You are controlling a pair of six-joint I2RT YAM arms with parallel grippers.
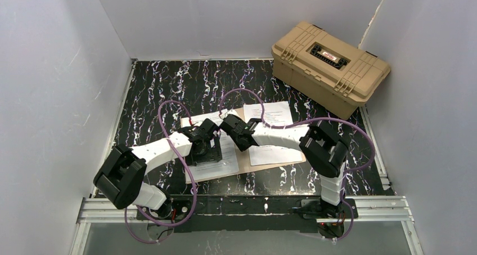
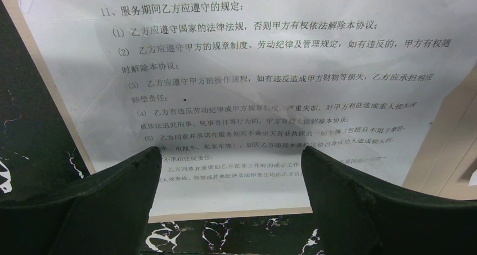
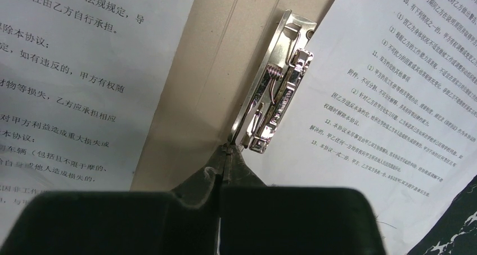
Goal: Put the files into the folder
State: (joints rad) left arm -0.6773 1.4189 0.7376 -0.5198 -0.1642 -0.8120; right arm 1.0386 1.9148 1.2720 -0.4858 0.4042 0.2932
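Though beneath the files point(image 3: 388, 125), folder point(image 3: 197, 86) mostly hidden.

Folder point(image 3: 191, 97): tan kraft card, lying open and flat; silver metal clip point(image 3: 275, 92) at its spine.
Files: two white sheets of small black Chinese print, flat, print up; left sheet point(image 1: 228, 162) skewed over folder's left leaf, just inside its left edge; right sheet point(image 1: 277, 115) on right leaf, inner edge at the clip.
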